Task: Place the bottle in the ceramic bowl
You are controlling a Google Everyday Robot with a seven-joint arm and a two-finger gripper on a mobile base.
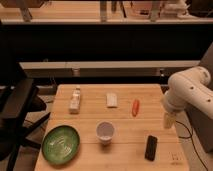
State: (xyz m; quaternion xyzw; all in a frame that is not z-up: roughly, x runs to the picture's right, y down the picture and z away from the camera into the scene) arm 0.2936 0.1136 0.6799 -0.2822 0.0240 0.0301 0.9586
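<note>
Far as we can see, the task hasn't really got going. Front left on the tabletop (90, 120) sits the bowl (60, 145), with nothing in it. The bottle (75, 100) lies behind it toward the far-left side, untouched. Then there's a cup (105, 131), a white packet (112, 100), an orange carrot-ish thing (135, 107) and a black slab (151, 147). The gripper (169, 120) hangs at the right edge, open and holding nothing, well apart from the bottle. We reckon the reach, grab, carry and drop are all left.
</note>
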